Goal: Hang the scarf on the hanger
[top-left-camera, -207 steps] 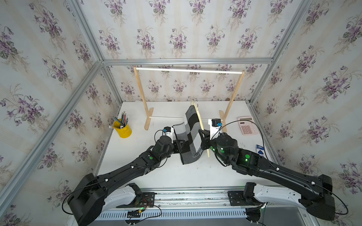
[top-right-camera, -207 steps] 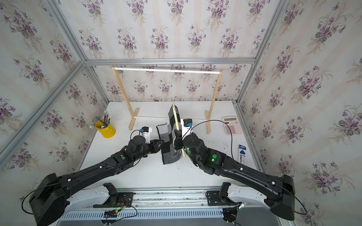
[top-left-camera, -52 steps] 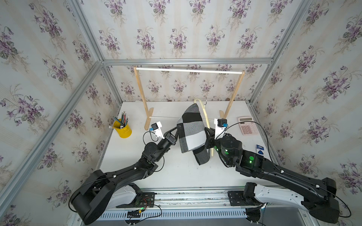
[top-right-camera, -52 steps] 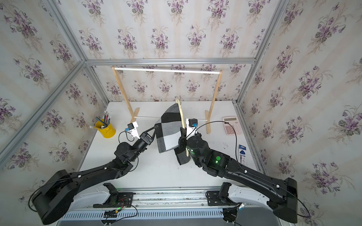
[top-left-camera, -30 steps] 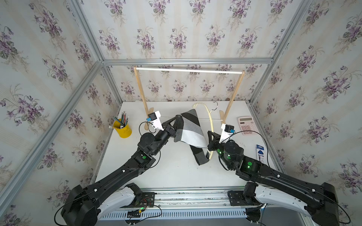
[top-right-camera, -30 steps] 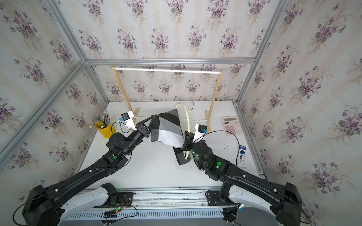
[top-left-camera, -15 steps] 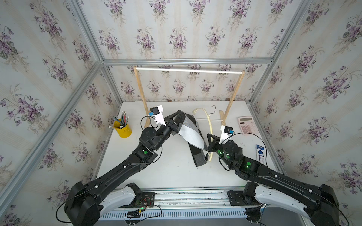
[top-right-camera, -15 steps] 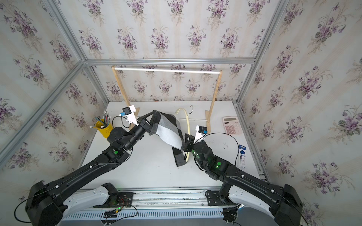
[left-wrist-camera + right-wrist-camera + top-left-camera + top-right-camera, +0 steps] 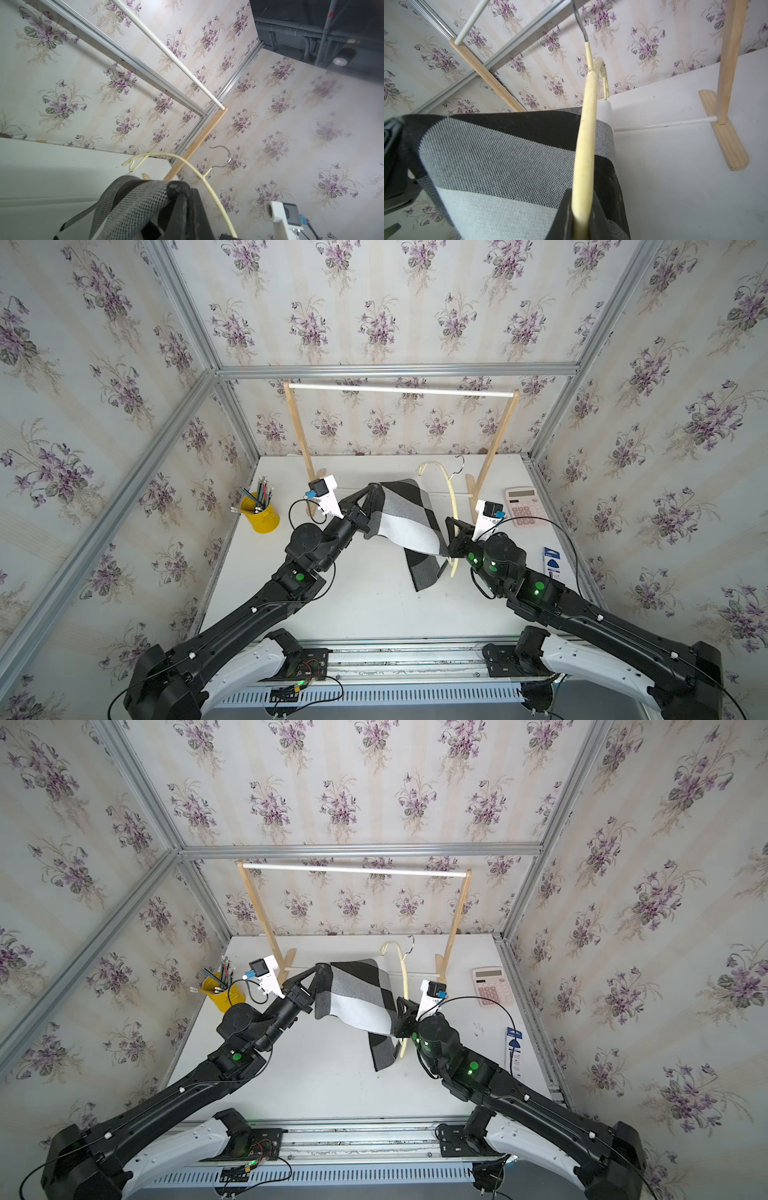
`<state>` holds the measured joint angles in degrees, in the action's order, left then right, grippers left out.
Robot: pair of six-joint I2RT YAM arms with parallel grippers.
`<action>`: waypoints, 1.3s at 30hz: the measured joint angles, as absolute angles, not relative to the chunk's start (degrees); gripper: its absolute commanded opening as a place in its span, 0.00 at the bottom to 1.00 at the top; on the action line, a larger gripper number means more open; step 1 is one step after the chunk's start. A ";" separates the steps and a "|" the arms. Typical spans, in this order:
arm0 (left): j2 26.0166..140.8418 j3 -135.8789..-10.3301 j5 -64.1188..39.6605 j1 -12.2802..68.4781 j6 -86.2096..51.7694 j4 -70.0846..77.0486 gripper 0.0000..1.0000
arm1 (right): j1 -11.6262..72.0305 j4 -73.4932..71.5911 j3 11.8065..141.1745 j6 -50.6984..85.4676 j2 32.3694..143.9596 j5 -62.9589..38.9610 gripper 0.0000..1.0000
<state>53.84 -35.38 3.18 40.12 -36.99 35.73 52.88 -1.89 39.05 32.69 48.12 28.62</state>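
The checkered scarf [image 9: 407, 514] [image 9: 361, 994] stretches through the air between my two grippers. My left gripper [image 9: 374, 490] [image 9: 322, 968] is shut on its upper left end; in the left wrist view the knit [image 9: 133, 205] bunches at the jaws. The cream hanger [image 9: 451, 489] [image 9: 402, 965] stands on edge, hook up and back. Low on its curved arm [image 9: 588, 124] my right gripper [image 9: 455, 527] [image 9: 581, 209] is shut. Beside that grip the scarf [image 9: 500, 166] crosses the hanger, and its tail [image 9: 424, 572] drops to the table. The hanger's lower bar is hidden by cloth.
The tall wooden rack [image 9: 399, 390] with white rods stands at the back of the table [image 9: 353, 605]. A yellow cup of pencils [image 9: 262, 512] is at the left. A pink calculator [image 9: 521, 506] and a blue-white packet [image 9: 552, 562] lie at the right.
The left gripper has risen well up and lifted the scarf's end, so the cloth now stretches flatter between the grippers. The right gripper and hanger have moved to the right and turned somewhat.
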 measured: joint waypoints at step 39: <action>90.28 -20.38 1.52 40.12 -49.19 66.81 0.00 | 52.69 14.04 68.47 16.49 59.83 21.21 0.00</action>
